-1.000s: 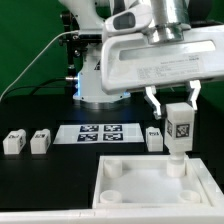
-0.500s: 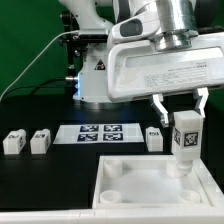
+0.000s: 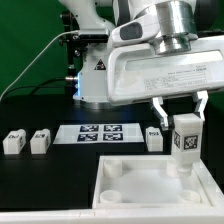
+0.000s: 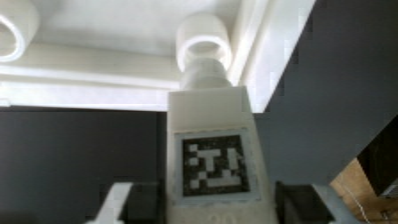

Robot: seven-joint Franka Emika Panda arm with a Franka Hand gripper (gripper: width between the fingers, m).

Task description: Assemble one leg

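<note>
My gripper (image 3: 184, 118) is shut on a white leg (image 3: 184, 138) with a black-and-white tag on its face. The leg hangs upright with its lower end above the near right corner socket of the large white tray (image 3: 150, 185). In the wrist view the leg (image 4: 214, 150) fills the centre between my fingers (image 4: 128, 205), and its narrow end is still above the round socket (image 4: 206, 45) on the tray (image 4: 89, 75). Three more legs lie on the table: two at the exterior view's left (image 3: 13, 142) (image 3: 39, 142) and one beside the held leg (image 3: 154, 138).
The marker board (image 3: 97, 133) lies flat behind the tray. The arm's base (image 3: 100, 85) stands at the back. A green backdrop and a cable are at the exterior view's left.
The gripper with the leg moved a little toward the exterior view's right and down, bringing the leg's lower end toward the tray's corner socket. Since half a second ago it has barely moved.
</note>
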